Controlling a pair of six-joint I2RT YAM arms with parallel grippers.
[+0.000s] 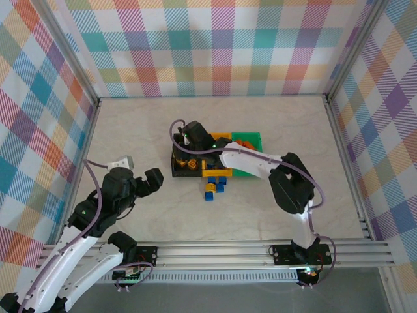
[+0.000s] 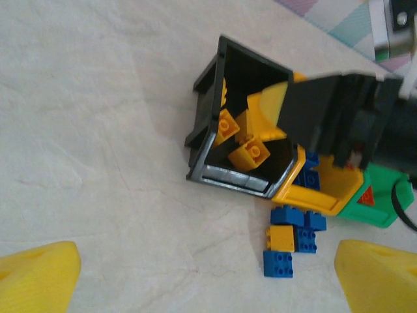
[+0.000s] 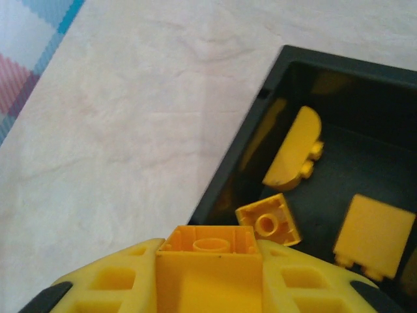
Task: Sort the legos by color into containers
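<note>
— Nearest, a yellow brick (image 3: 207,246) sat clenched in the right gripper (image 3: 208,264), hollow underside facing the camera. Why there?
— It hung at the black bin's (image 3: 339,64) edge, where three yellow pieces (image 3: 268,225) lay; I judged that bin took yellow.
— And the left gripper (image 2: 208,277)?
— Jaws wide apart, holding nothing, well back, likely leaving room. Loose bricks (image 2: 290,238), blue and yellow, lay on the table (image 2: 98,130) beside the yellow bin (image 2: 319,203).

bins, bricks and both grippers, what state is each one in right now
left gripper: open, empty
right gripper: shut on a yellow brick
black bin: upright, holds yellow bricks
yellow bin: upright, holds blue bricks
green bin: upright, holds orange bricks
loose bricks: unsorted on the table, four blue, one yellow
</note>
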